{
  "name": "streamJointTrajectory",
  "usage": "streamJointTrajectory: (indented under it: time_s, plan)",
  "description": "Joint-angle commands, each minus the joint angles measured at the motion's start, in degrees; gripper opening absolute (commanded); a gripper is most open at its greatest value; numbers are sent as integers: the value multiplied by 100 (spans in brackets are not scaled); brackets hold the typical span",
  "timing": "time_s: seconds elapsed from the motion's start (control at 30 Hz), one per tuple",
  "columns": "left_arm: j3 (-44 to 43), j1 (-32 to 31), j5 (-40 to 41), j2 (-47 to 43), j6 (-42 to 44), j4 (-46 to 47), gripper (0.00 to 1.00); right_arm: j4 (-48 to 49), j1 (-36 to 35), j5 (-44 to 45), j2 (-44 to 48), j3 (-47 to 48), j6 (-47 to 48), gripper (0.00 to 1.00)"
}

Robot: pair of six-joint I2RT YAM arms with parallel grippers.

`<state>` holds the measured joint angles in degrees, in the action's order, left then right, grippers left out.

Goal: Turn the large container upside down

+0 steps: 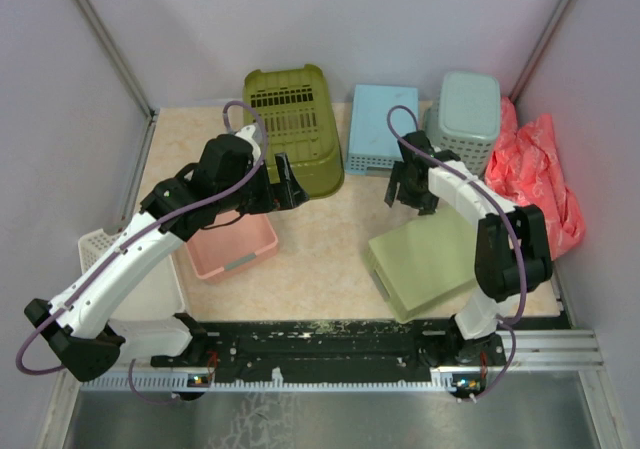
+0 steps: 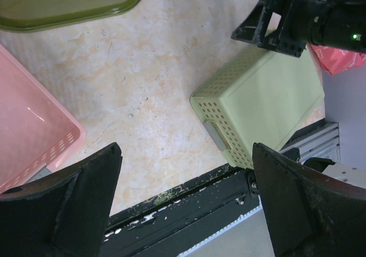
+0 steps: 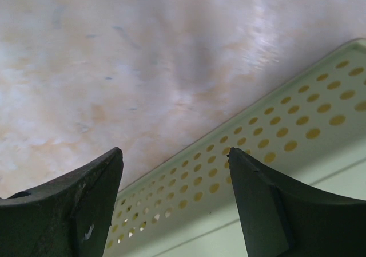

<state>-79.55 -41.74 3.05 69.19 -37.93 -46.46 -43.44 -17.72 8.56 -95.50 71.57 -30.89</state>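
Observation:
The large olive-green tub [image 1: 292, 129] stands at the back centre-left. Its slotted face shows on top and its smooth near wall faces me. Its rim also shows at the top left of the left wrist view [image 2: 68, 8]. My left gripper [image 1: 285, 184] is open and empty, just in front of the tub's near wall; in its wrist view [image 2: 186, 200] the fingers stand wide apart over bare table. My right gripper [image 1: 408, 191] is open and empty, to the right of the tub, over the far edge of a pale-green tray; its wrist view [image 3: 174, 177] shows the tray's perforated side between the fingers.
The pale-green perforated tray [image 1: 435, 259] lies at the front right, also seen in both wrist views [image 2: 263, 102] [image 3: 286, 131]. A pink basket [image 1: 232, 244] and a white basket [image 1: 100, 249] sit at the left. A light-blue bin [image 1: 382, 129], a teal mesh basket [image 1: 465, 119] and a red bag [image 1: 535, 169] stand at the back right.

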Motion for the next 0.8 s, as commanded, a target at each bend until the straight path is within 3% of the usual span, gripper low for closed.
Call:
streamJointTrajectory:
  time_s: [0.0,0.13,0.2,0.3,0.47,0.67,0.77]
  plan:
    - [51,-1,3,-217,-1,-74,100,88,868,279,1158,-805,-704,74]
    - [18,-1,-66,-113,67,-60,100,-198,915,169,1763,-649,-728,73]
    - [-46,-1,-104,-19,116,-42,100,-469,533,431,2067,-301,-778,73]
    - [-224,-1,-99,105,209,-64,100,-496,-258,645,2539,-6,-743,73]
    - [-571,55,495,-18,123,-442,100,-366,-1715,30,2846,-534,-955,73]
    - [-929,245,1324,-481,-234,-930,100,-36,-3839,-114,2343,-1239,-1924,72]
    - [-920,245,1643,-644,-348,-1060,100,205,-4161,-320,1979,-1511,-2172,72]
